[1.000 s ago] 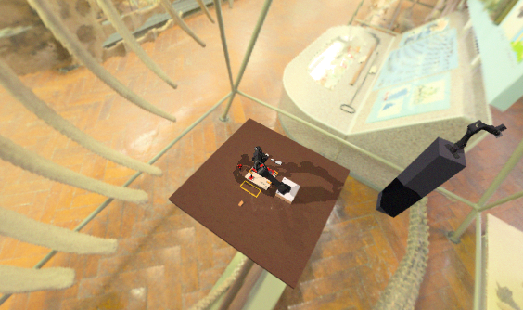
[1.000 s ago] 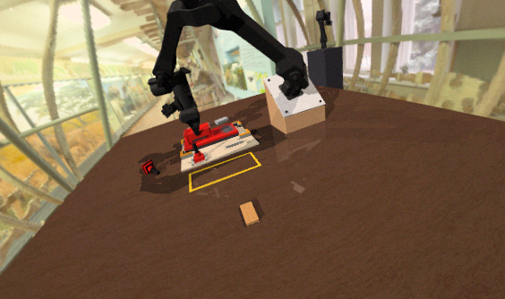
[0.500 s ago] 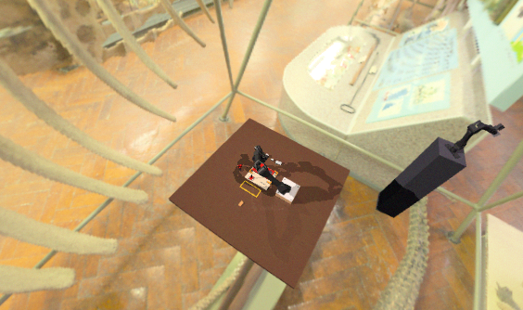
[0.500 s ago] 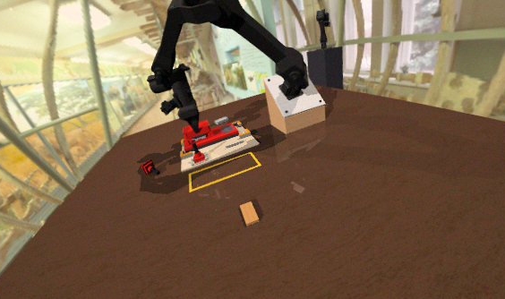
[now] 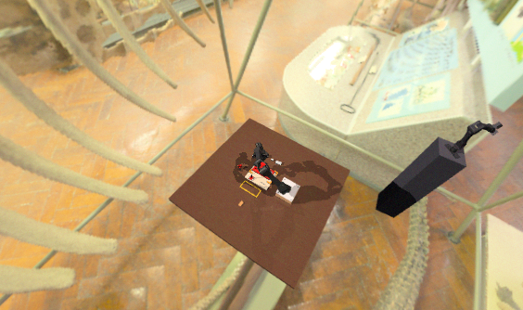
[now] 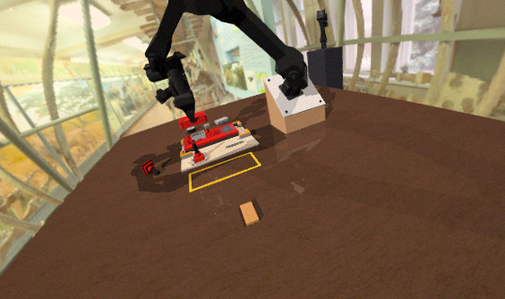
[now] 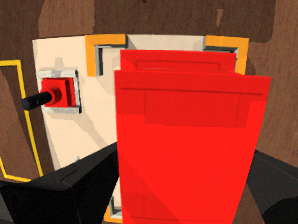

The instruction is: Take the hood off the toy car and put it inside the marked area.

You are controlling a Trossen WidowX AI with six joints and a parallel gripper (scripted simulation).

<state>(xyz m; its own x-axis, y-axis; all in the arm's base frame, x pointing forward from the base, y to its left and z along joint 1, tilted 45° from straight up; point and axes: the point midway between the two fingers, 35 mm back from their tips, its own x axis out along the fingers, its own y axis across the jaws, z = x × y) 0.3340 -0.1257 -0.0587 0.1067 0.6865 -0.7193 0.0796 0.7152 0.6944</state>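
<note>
The hood (image 6: 200, 117) (image 7: 192, 150) is a red plate, raised above the left end of the toy car. My gripper (image 6: 193, 121) (image 7: 182, 151) is shut on the hood, with one black finger at each long side. The toy car (image 6: 220, 136) (image 7: 177, 56) is red, with grey parts showing, and sits on a cream board (image 6: 252, 143) (image 7: 62, 57) with orange corner brackets. The held hood hides most of it in the wrist view. The marked area (image 5: 249, 192) (image 6: 225, 178) (image 7: 10, 63) is a yellow outline on the table beside the board; nothing lies inside it.
A red switch (image 6: 198, 157) (image 7: 62, 93) with a black lever stands on the board. A red piece with a black stem (image 6: 148, 168) lies left of it. A small wooden block (image 5: 241, 203) (image 6: 249, 213) lies beyond the outline. The arm's base box (image 6: 296, 123) is at the right.
</note>
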